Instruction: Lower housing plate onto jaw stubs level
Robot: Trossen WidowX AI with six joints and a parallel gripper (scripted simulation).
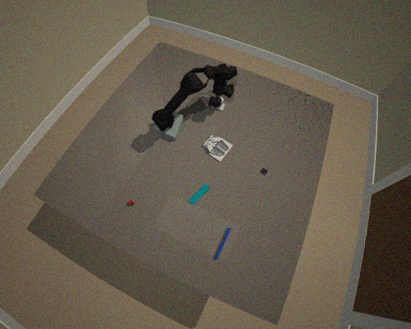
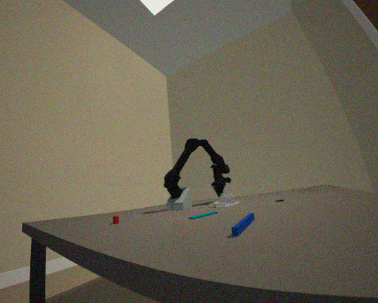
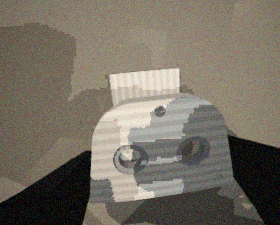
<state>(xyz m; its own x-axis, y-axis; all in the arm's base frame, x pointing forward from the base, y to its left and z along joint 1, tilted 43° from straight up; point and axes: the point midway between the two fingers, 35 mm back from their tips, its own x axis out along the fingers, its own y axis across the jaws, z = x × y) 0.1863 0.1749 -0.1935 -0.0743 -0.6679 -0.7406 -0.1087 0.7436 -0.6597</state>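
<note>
Beige walls (image 2: 92, 102), white baseboard (image 1: 81, 70); grey tabletop (image 1: 146, 176) (image 2: 184, 239), 1 dark leg (image 2: 37, 268) visible in exterior view.

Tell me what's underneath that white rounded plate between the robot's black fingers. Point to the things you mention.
Behind the white plate (image 3: 159, 176), a pale ribbed strip (image 3: 145, 80) sticks out past its rounded edge. The gripper (image 3: 156, 149) has its fingers at the plate's sides. Whatever its face covers stays hidden.
</note>
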